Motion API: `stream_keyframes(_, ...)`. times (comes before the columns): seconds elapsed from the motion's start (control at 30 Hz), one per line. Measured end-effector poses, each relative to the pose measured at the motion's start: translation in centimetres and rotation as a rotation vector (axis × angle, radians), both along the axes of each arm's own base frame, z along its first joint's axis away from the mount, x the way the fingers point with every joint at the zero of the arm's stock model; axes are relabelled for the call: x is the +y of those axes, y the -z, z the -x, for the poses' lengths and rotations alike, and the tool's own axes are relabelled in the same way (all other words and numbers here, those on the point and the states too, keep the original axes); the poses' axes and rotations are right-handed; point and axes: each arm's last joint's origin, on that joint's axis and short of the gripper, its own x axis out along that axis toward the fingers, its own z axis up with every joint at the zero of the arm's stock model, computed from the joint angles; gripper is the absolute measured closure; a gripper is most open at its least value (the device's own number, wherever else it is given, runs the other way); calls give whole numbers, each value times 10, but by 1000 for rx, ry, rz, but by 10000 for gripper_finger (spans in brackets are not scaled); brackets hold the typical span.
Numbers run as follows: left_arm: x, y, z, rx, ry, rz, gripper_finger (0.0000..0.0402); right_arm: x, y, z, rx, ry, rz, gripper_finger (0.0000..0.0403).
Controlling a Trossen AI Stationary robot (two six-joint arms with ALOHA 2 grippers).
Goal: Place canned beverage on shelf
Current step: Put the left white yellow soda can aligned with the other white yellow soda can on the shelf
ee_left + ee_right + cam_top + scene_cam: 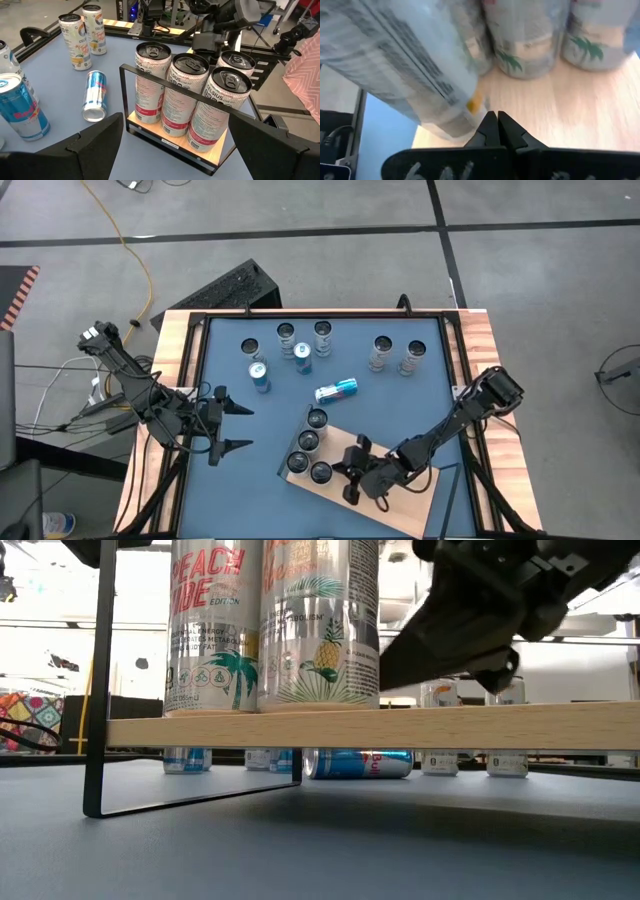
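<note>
Right gripper [352, 480] is sitting pinched together, empty, over the shelf [400, 492] beside four standing cans [309, 440]. I'm holding my left gripper [232, 428] wide apart. Blue can [336, 389] is lying on the table: probably heavy-ish, slick, rolly, so I'm thinking mid-body grab.

The light-wood shelf [400, 490] (dark metal frame) sits angled near the table's front, four cans [308, 442] standing upright at its left end.
</note>
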Motion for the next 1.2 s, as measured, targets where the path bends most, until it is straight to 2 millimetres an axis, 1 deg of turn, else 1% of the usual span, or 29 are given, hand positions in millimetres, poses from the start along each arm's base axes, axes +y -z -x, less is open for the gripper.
stream_keyframes(0.13,0,0,0,0,0,0,54,-2,0,5,37,38,-30,403)
stream_keyframes(0.27,0,0,0,0,0,0,54,-7,-13,14,67,73,-54,403)
stream_keyframes(0.37,-1,0,0,4,19,5,54,-12,-33,22,62,72,-69,403)
stream_keyframes(0.47,-1,0,0,4,37,14,54,-17,-60,30,19,13,-79,403)
stream_keyframes(0.6,-2,-3,-1,-12,53,35,54,-22,-92,41,-40,-70,-172,403)
stream_keyframes(0.73,-4,-6,-1,-38,87,33,54,-17,-110,55,-89,-113,-215,390)
stream_keyframes(0.83,-5,-10,-2,-72,104,28,54,-15,-124,65,-134,-115,-236,361)
stream_keyframes(0.9,-5,-12,-2,-90,109,17,54,-14,-139,69,-185,-109,-238,334)
stream_keyframes(0.97,-5,-13,-3,-105,113,9,54,-13,-157,70,-242,-121,-193,299)
stream_keyframes(1.07,-5,-16,-3,-125,114,14,54,-7,-183,66,-318,-142,-85,242)
stream_keyframes(1.13,-6,-16,-3,-131,113,19,54,0,-194,60,-343,-158,-8,207)
stream_keyframes(1.2,-6,-16,-3,-131,113,20,54,8,-199,51,-351,-155,47,179)
